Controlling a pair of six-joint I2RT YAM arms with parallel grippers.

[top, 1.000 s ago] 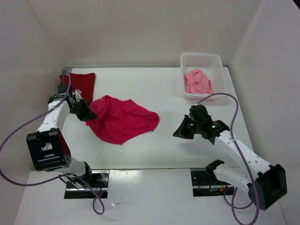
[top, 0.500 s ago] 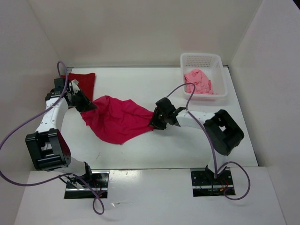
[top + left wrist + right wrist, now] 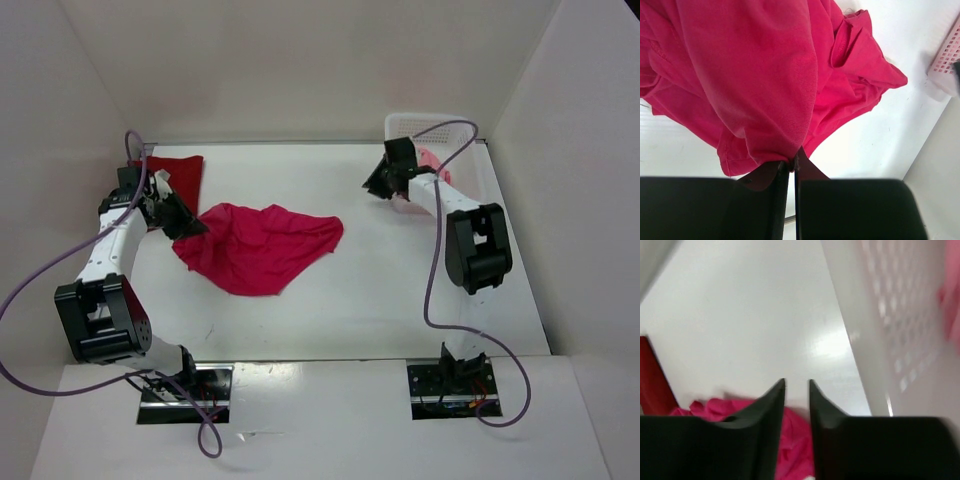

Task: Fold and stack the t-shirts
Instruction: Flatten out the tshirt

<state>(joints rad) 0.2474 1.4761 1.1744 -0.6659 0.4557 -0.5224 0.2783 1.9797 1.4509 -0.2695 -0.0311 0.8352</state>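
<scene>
The bright magenta t-shirt (image 3: 262, 248) (image 3: 755, 75) lies loosely spread on the left half of the white table. My left gripper (image 3: 186, 226) (image 3: 792, 161) is shut on its left edge, with cloth bunched between the jaws. The dark red t-shirt (image 3: 178, 172) (image 3: 652, 380) lies flat at the far left corner. Only a little of the pale pink t-shirt (image 3: 433, 158) shows inside the white basket (image 3: 455, 122) (image 3: 900, 340), behind my right arm. My right gripper (image 3: 375, 185) (image 3: 796, 382) hangs open and empty just left of the basket, pointing back over the table.
White walls close in the table at the back and on both sides. The right arm's purple cable (image 3: 440, 128) loops over the basket. The basket's corner (image 3: 945, 55) also shows at the edge of the left wrist view.
The right arm reached the magenta shirt's right edge, then swung away to the far right beside the basket with open jaws. The shirt's right corner lies further out. The left grip holds.
</scene>
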